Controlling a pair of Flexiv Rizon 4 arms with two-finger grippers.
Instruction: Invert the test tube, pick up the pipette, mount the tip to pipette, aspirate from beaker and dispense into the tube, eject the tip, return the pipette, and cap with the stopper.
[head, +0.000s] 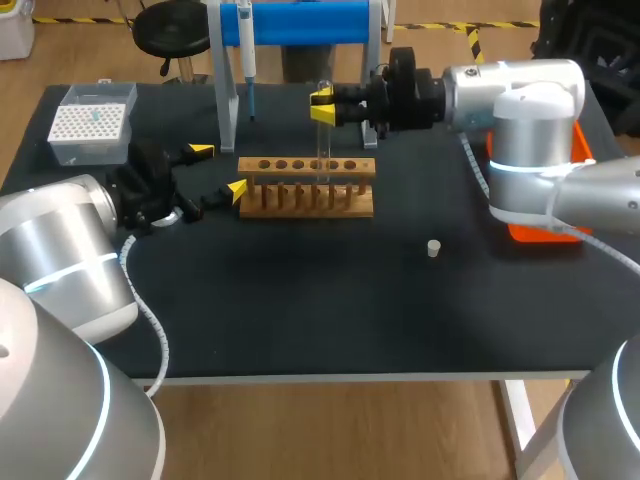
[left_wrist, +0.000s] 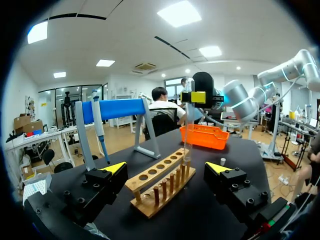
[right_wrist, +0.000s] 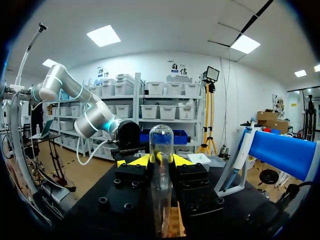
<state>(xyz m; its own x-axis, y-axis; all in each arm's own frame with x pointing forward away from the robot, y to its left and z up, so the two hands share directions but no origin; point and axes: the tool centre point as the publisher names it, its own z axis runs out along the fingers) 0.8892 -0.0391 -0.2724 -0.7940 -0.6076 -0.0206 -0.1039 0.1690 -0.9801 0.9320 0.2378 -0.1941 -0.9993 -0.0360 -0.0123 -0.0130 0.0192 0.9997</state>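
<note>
In the right wrist view the right gripper (right_wrist: 161, 161) fills the foreground, clenched on the test tube (right_wrist: 161, 145) from two sides; the tube's rounded, closed end stands above the fingertips, so I judge it to be mouth-down and the first step, inverting it, to be in hand and not yet done. The tube stands over the wooden rack (head: 305, 190), right of the rack's middle, gripped near its upper end; the next move, as I read it, calls for lifting it straight up clear of the rack, turning it over so the mouth faces up, and seating it again in a hole.

The left gripper (head: 220, 170) waits just off the rack's left end, fingers spread wide and holding nothing.

The head view shows the rest of the task's things: the pipette (head: 247, 50) hanging on the blue stand (head: 300, 22) behind the rack; the tip box (head: 92, 122) well off the rack's left end; the stopper (head: 433, 248) in front of the rack and to its right. The left wrist view shows the tube's lower end reaching the rack's top; whether it is seated in a hole I cannot tell. I find no beaker in any view.
</note>
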